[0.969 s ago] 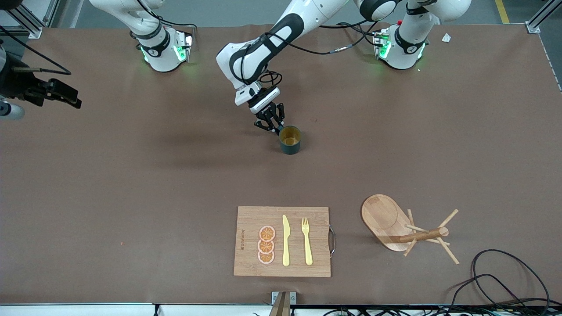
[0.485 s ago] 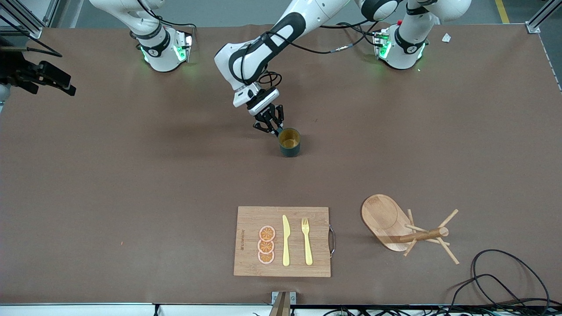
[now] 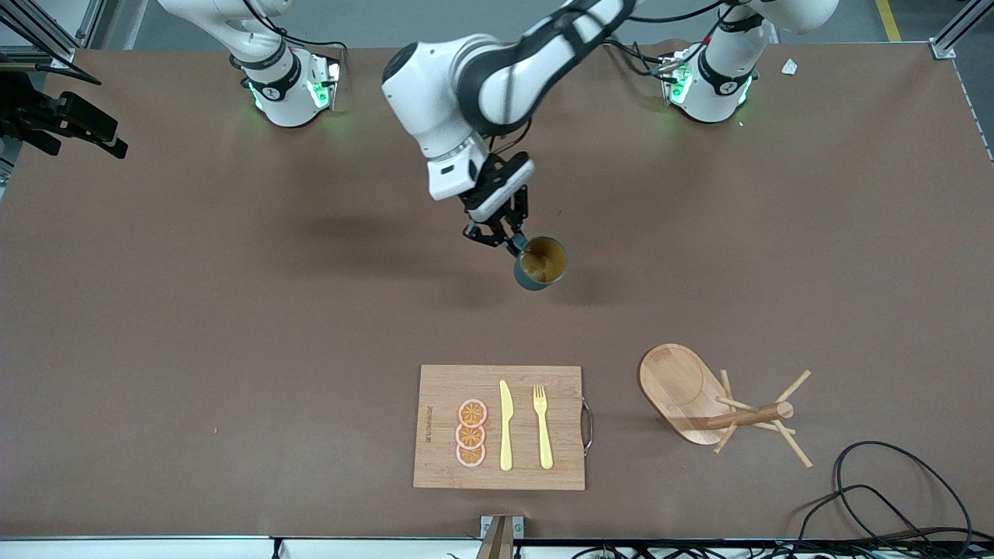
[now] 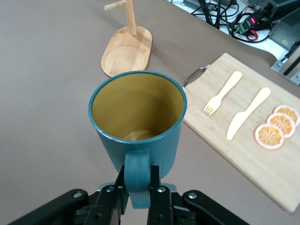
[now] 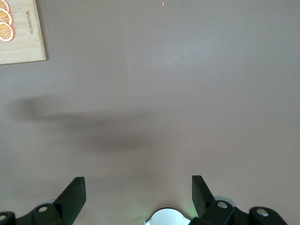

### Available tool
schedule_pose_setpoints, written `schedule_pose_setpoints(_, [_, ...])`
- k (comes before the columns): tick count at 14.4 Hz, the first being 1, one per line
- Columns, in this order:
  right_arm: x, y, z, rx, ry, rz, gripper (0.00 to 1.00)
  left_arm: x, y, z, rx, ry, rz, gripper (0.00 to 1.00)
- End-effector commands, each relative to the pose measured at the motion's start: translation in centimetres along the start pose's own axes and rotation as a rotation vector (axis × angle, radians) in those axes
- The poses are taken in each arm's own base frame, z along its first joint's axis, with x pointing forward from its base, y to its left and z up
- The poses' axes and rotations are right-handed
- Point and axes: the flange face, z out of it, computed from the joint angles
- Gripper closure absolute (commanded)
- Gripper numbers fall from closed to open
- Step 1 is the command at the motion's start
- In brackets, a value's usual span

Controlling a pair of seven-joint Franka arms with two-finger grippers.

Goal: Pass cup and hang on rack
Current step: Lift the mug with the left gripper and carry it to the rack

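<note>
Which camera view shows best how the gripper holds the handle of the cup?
The left wrist view is best: the left gripper is shut on the handle of the cup, seen from close. The front view shows the cup lifted and tilted over the table, but its handle is mostly hidden. The right wrist view does not show the cup.

A: The cup [image 4: 138,124] looked smooth and faintly glossy, teal outside, a duller mustard inside; the left gripper [image 4: 139,199], clamped on its handle, was matt black plastic.

B: And the table [image 3: 233,310]?

A: Flat brown, matt, like paper or felt. The rack [image 3: 703,400] was pale, smooth-finished wood, the cutting board [image 3: 443,380] grained bamboo with a metal handle.

B: The arms?

A: Glossy white shells; the right gripper [image 5: 138,197] was spread wide, matt black too
</note>
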Motion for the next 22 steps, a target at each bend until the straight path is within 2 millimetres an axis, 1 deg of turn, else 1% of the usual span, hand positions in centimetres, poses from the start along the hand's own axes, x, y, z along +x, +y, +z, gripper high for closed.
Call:
schedule_pose_setpoints(1, [-0.4, 0.2, 0.1, 0.018, -0.001, -0.006, 0.00, 8.0, -1.7, -2.1, 0.004, -0.126, -0.011, 1.00])
schedule_pose_setpoints(2, [-0.5, 0.3, 0.1, 0.018, -0.004, -0.004, 0.00, 11.4, -2.1, -2.2, -0.001, -0.172, -0.015, 1.00])
schedule_pose_setpoints(4, [-0.5, 1.7, 0.0, 0.019, -0.011, -0.034, 0.00, 19.1, -3.5, -1.7, -0.029, -0.324, -0.004, 1.00])
schedule_pose_setpoints(6, [-0.3, 2.8, -0.2, 0.025, 0.003, -0.044, 0.00, 26.4, -5.2, -0.2, -0.075, -0.464, -0.081, 1.00])
schedule_pose_setpoints(7, [1.0, 2.9, 1.2, 0.023, -0.017, -0.034, 0.00, 29.6, -6.2, 0.6, -0.095, -0.523, -0.123, 1.00])
schedule_pose_setpoints(8, [1.9, 2.9, 2.4, 0.019, -0.037, -0.032, 0.00, 32.4, -6.9, 1.5, -0.122, -0.592, -0.154, 1.00])
schedule_pose_setpoints(9, [2.1, 3.1, 2.4, 0.023, -0.040, -0.028, 0.00, 34.4, -7.6, 2.2, -0.143, -0.642, -0.183, 1.00])
schedule_pose_setpoints(10, [2.0, 2.8, 1.9, 0.022, -0.031, -0.028, 0.00, 36.1, -8.1, 3.0, -0.163, -0.683, -0.225, 1.00])
schedule_pose_setpoints(11, [2.0, 2.4, 1.0, 0.021, -0.014, -0.013, 0.00, 37.5, -8.4, 3.9, -0.190, -0.732, -0.274, 1.00])
schedule_pose_setpoints(12, [1.9, 1.6, 0.6, 0.017, -0.006, 0.027, 0.00, 38.8, -8.6, 4.7, -0.222, -0.801, -0.331, 1.00])
schedule_pose_setpoints(13, [1.9, 0.7, 0.5, 0.005, -0.002, 0.047, 0.00, 40.5, -8.9, 5.5, -0.267, -0.887, -0.409, 1.00])
schedule_pose_setpoints(14, [1.9, 0.5, 0.1, 0.006, 0.009, 0.044, 0.00, 41.5, -9.0, 6.4, -0.296, -0.954, -0.464, 1.00])
schedule_pose_setpoints(15, [1.9, 0.8, -0.3, 0.010, 0.015, 0.047, 0.00, 42.9, -9.6, 7.2, -0.321, -1.011, -0.519, 1.00])
schedule_pose_setpoints(17, [1.8, 0.7, -0.6, 0.012, 0.020, 0.042, 0.00, 44.7, -10.3, 9.5, -0.350, -1.108, -0.591, 1.00])
schedule_pose_setpoints(18, [1.4, 0.6, -0.4, 0.010, -0.005, 0.019, 0.00, 45.9, -10.9, 11.5, -0.385, -1.160, -0.606, 1.00])
schedule_pose_setpoints(19, [1.0, 0.6, -0.4, 0.004, -0.029, -0.009, 0.00, 47.3, -11.7, 13.4, -0.456, -1.230, -0.609, 1.00])
schedule_pose_setpoints(20, [0.9, 0.8, -0.3, 0.004, -0.035, -0.008, 0.00, 48.1, -12.1, 15.4, -0.517, -1.300, -0.625, 1.00])
schedule_pose_setpoints(22, [0.9, 1.1, -0.3, 0.004, -0.036, -0.004, 0.00, 48.7, -12.4, 18.7, -0.557, -1.391, -0.681, 1.00])
